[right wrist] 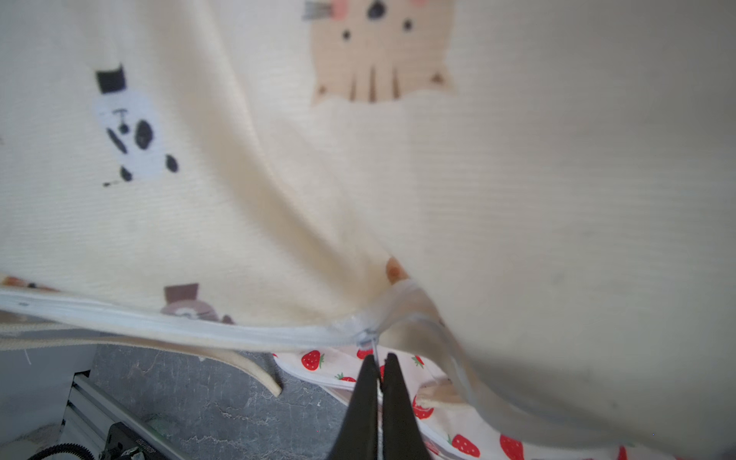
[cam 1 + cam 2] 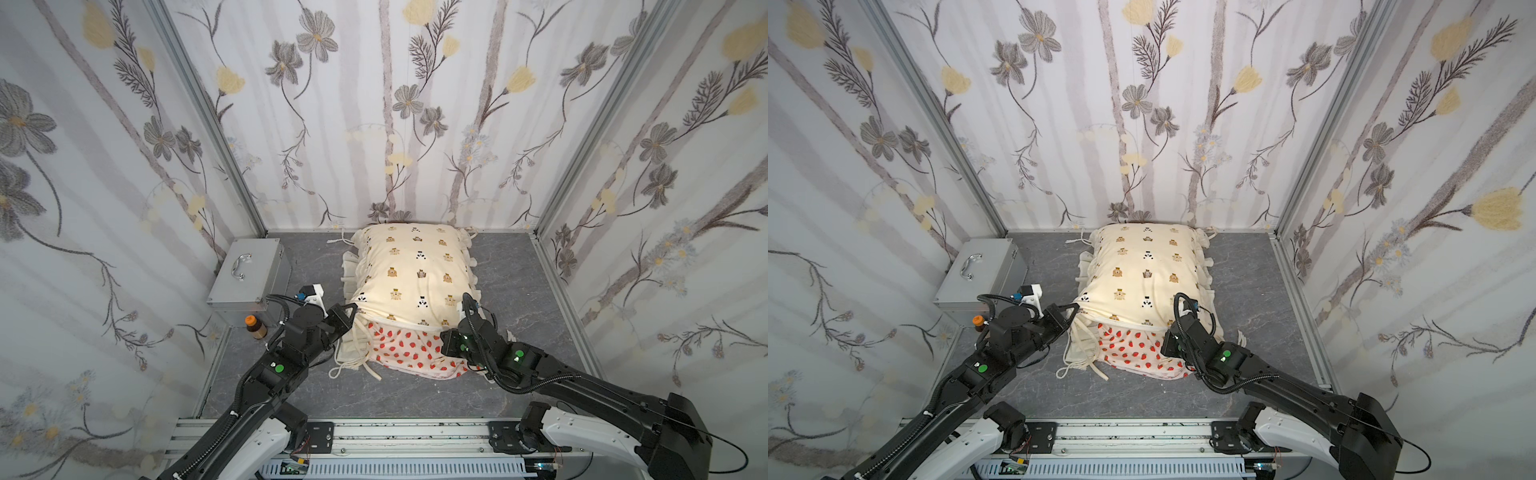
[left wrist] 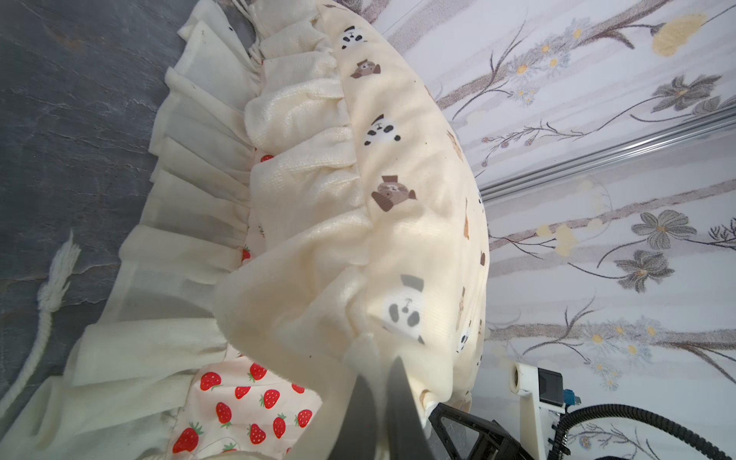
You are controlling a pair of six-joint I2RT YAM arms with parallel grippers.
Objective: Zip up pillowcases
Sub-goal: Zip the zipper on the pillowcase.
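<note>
Right gripper (image 1: 381, 368) pinches zip pull (image 1: 367, 338); my left gripper (image 3: 383, 368) clamps bear case (image 3: 418, 239) corner. Next: drag pull away from it, fabric taut.

Against the left wall (image 2: 83, 174), a silver metal case (image 2: 255, 286) with a curved handle (image 2: 242, 266) on its lid. Just beside its near corner, a small amber bottle (image 2: 255, 328), orange-capped, upright on grey marbled tabletop (image 2: 519, 266)

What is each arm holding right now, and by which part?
Left gripper: bear pillowcase, by its ruffled corner. Right gripper: that pillowcase's zipper pull.
</note>
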